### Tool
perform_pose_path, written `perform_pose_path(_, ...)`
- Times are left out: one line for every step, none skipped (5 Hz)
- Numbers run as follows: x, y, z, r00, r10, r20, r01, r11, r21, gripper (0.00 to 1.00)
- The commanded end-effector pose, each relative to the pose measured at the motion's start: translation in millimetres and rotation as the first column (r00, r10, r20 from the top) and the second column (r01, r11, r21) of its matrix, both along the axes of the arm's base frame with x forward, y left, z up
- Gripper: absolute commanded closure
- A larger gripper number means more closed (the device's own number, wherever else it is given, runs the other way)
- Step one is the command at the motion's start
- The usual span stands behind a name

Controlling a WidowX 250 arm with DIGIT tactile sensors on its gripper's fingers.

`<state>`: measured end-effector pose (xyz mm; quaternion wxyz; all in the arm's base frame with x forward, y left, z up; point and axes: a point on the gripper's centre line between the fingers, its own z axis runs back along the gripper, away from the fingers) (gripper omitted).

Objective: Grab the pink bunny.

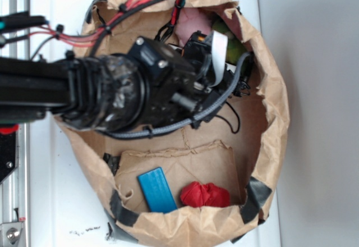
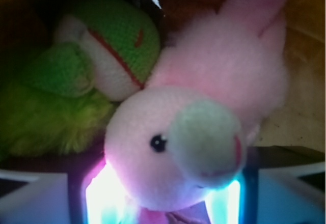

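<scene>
Here, the tool (image 2: 163,203) straddles the head of the pale-pink plush bunny (image 2: 204,122) at lower centre of the wrist frame, jaws wide on either side, not visibly squeezing. Beside it, upper left, lies a fuzzy green frog plush (image 2: 102,46). Judged mid-grasp; closing firmly comes next.

The soft pink plush bunny (image 2: 204,112) has fluffy, fuzzy cloth, and its pale mint-green nose patch looks smoother. The green frog plush (image 2: 86,76) at the upper left of the wrist view has a knitted cloth head and shaggy fur below. The big brown bag (image 1: 269,90) is crinkled matt paper with shiny black tape. The flat blue block (image 1: 157,190) looks smooth. The red ball (image 1: 205,195) is wrinkled cloth. The black robot arm (image 1: 112,92) looks like hard, slightly glossy plastic.
</scene>
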<state>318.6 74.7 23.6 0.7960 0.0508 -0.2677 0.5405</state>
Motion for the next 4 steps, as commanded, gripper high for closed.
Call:
perform_pose_path(-5.1, 11.1, 18.6, 0.999, -0.032, 0.039, 0.032, 0.999, 0.003, 1.0)
perform_pose_path(-17.8, 14.3, 36.8, 0.994, -0.103, 0.038, 0.105, 0.992, -0.064, 1.0)
perform_pose_path(-27.2, 13.9, 54.0, 0.984, -0.179, 0.023, 0.18, 0.977, -0.117, 1.0)
perform_pose_path(-34.4, 6.6, 75.2, 0.945, -0.326, 0.026, 0.326, 0.931, -0.167, 1.0)
